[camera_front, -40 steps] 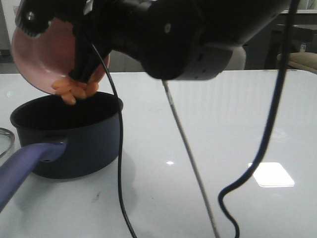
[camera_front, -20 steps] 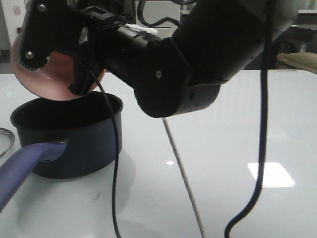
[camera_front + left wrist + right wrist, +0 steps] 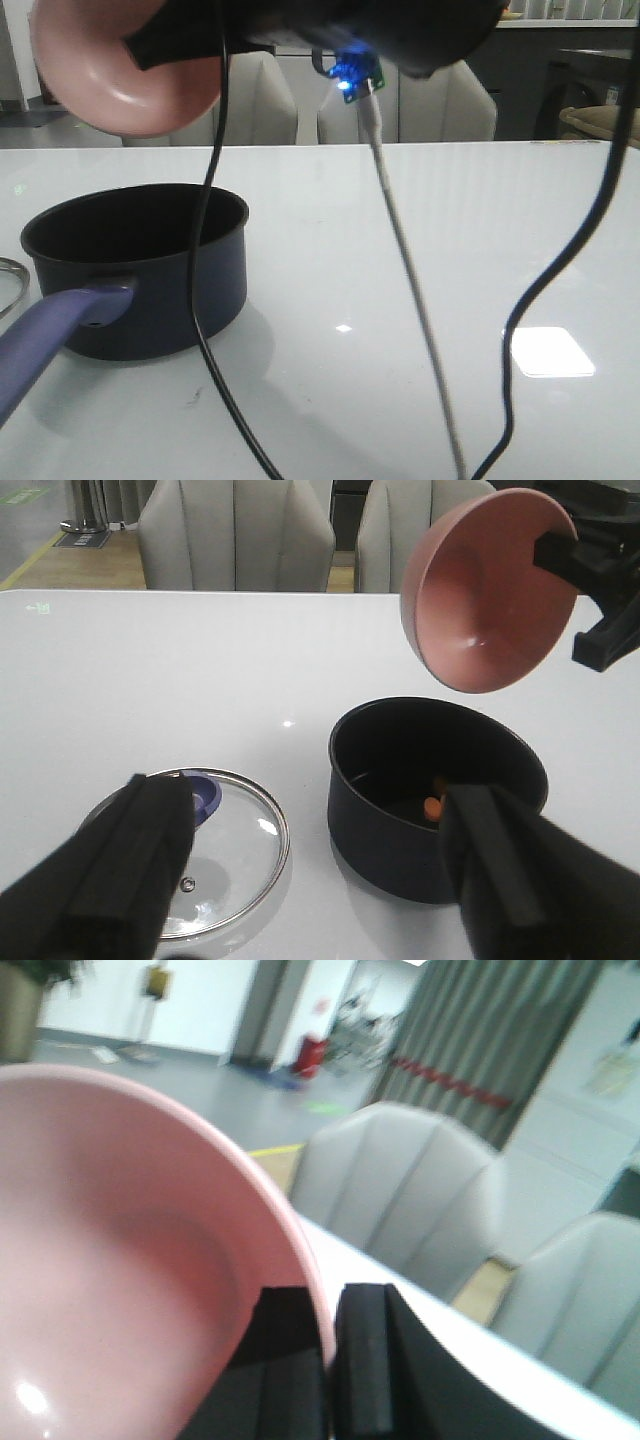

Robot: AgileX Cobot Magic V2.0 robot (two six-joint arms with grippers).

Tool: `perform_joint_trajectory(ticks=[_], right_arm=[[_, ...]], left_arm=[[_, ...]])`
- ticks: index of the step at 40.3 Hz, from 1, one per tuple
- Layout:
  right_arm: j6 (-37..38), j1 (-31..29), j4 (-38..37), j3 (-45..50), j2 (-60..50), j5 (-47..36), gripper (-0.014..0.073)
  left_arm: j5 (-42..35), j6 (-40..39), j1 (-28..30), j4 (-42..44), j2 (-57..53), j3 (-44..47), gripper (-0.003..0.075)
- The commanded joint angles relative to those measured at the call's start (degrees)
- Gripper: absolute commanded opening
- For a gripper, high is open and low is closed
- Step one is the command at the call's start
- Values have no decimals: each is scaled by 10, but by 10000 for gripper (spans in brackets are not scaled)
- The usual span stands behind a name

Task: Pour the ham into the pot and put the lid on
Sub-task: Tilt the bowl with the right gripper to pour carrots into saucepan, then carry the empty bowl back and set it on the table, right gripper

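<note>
Inside the pot (image 3: 437, 790), ham (image 3: 433, 805) lies below the right gripper (image 3: 330, 1360)

Showroom-like hall: padded chairs (image 3: 235, 530), curtains (image 3: 470, 1040).

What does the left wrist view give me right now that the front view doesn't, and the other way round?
Only the left wrist view looks into the pot, where orange ham chunks lie on the bottom, and shows the whole glass lid flat on the table beside the pot, with the open left gripper near them.

Only the front view shows the pot's long purple-blue handle and the hanging cables.

Both show the pot and the empty pink bowl tilted above it, clamped at its rim by the right gripper.
</note>
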Motion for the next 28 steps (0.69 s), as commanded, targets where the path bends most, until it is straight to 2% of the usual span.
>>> perform_joint_trajectory(ticks=[1, 7, 11, 15, 28], right_arm=[[13, -3, -9, -20, -69, 77, 136], [13, -10, 1, -20, -119, 235, 136], [14, -32, 66, -20, -149, 306, 136], [14, -75, 115, -20, -174, 375, 136], [14, -256, 110, -20, -209, 597, 136]], left_arm=[[-41, 0, -5, 1, 6, -16, 552], [-41, 0, -5, 1, 6, -16, 552], [-41, 0, -5, 1, 6, -16, 552], [-41, 0, -5, 1, 6, -16, 552], [-41, 0, -5, 1, 6, -16, 552]])
